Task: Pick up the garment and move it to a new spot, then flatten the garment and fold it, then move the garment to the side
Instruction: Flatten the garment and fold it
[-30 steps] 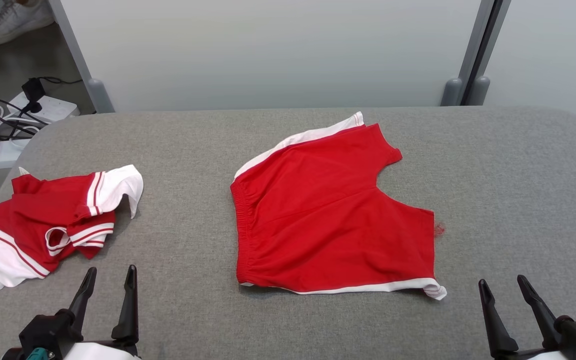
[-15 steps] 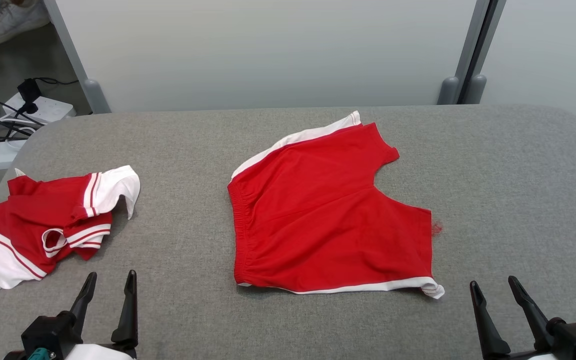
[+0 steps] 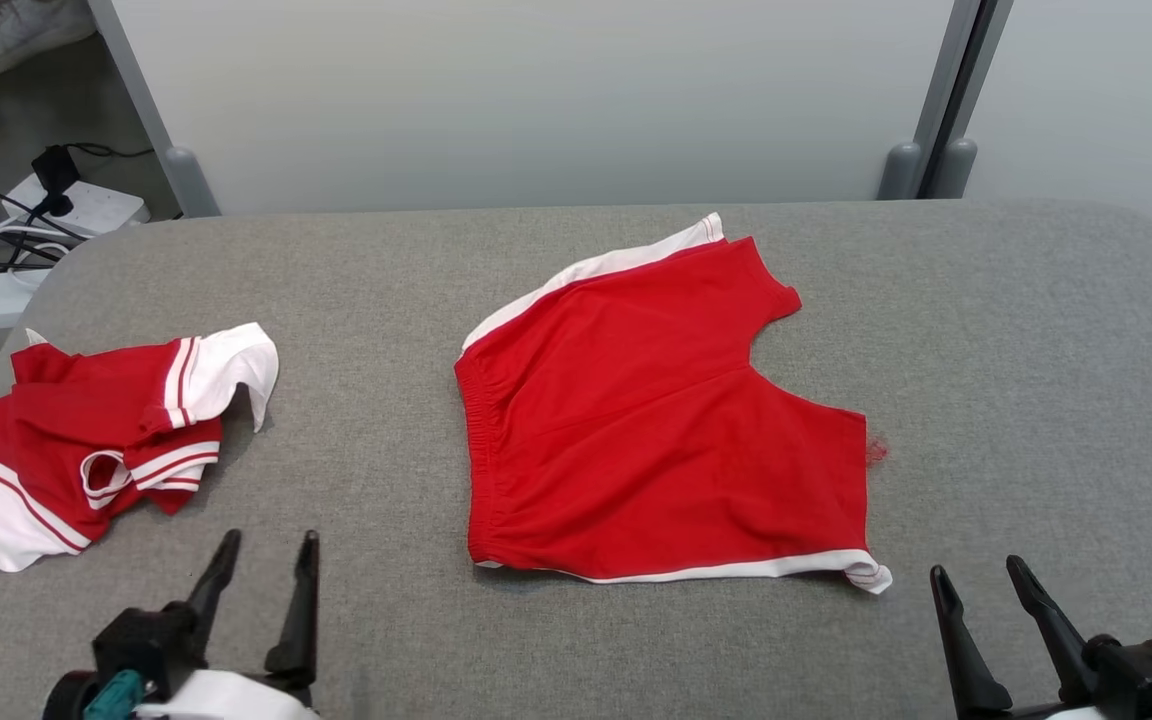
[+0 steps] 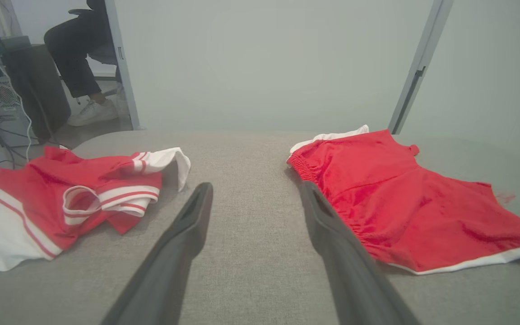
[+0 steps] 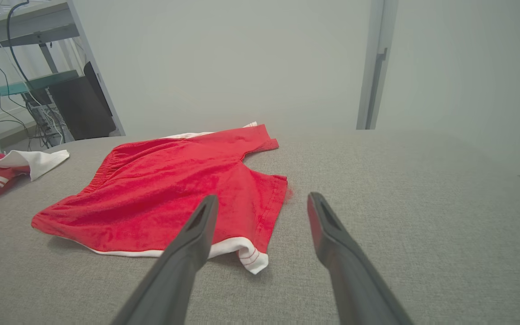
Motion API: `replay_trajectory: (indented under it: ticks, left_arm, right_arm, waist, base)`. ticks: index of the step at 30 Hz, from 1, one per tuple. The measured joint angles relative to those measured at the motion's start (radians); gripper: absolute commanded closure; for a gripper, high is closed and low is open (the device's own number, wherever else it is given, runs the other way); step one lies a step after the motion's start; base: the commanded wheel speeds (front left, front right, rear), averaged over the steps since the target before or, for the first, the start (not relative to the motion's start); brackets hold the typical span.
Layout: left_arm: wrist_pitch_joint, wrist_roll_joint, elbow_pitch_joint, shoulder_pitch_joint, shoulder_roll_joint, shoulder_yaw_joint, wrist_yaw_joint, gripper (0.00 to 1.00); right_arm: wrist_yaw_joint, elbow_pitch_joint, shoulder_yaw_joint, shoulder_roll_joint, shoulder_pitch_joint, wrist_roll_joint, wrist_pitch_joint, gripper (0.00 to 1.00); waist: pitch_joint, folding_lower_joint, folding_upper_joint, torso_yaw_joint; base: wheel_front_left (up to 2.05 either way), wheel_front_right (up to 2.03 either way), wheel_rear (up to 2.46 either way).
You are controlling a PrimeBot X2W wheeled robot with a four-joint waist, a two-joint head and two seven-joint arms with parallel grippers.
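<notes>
L gripper (image 3: 270,548), lower left of head view: jaws wide apart, nothing betw. them, no cloth touched. R gripper (image 3: 976,572), lower right: same, spread and empty.

Both sit low at the bottom edge, fingers pointing up-frame over the grey table (image 3: 1036,330). L leans slightly toward upper right, R toward upper left. In left wrist view the dark fingers (image 4: 188,225) frame bare table. In right wrist view the left-hand finger overlaps the shorts' hem in the picture; head view shows it apart from the cloth.

Red shorts (image 3: 656,430): centre of head view, lying mostly flat w/ light wrinkles. Elastic waistband on the left side, leg openings to the right. White trim along the lower edge and along the upper-left edge. Lower-right corner is curled up, near R gripper but not touching.

Red-and-white top (image 3: 76,440): crumpled at mid-left, by the table's left edge, well apart from the shorts, just up-frame of L gripper.
</notes>
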State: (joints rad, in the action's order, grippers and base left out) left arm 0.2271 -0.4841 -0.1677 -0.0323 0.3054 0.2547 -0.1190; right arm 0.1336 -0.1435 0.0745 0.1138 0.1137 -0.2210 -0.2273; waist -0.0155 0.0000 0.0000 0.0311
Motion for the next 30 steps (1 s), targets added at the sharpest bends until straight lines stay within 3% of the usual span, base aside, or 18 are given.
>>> replay_trajectory:
  ticks: [9,14,30]
  left_arm:
    - [-0.13,-0.012,-0.061,0.129,-0.049,0.174,0.16,0.0]
    - [-0.181,-0.011,-0.152,0.207,-0.07,0.264,0.216,0.0]
    - [-0.139,-0.009,-0.354,0.366,-0.09,0.317,0.234,0.0]
  right_arm:
    - [0.0,-0.053,0.071,0.048,-0.053,-0.034,0.044,0.0]
    - [0.0,-0.114,0.125,0.074,-0.125,-0.047,0.063,0.0]
    - [0.0,-0.29,0.244,0.106,-0.304,-0.08,0.04,0.0]
  waist:
    - [0.072,0.0,0.0,-0.001]
    - [0.133,0.0,0.0,-0.011]
    - [0.241,0.0,0.0,-0.032]
  base:
    - [0.0,0.0,0.0]
    - [0.0,0.0,0.0]
    - [0.0,0.0,0.0]
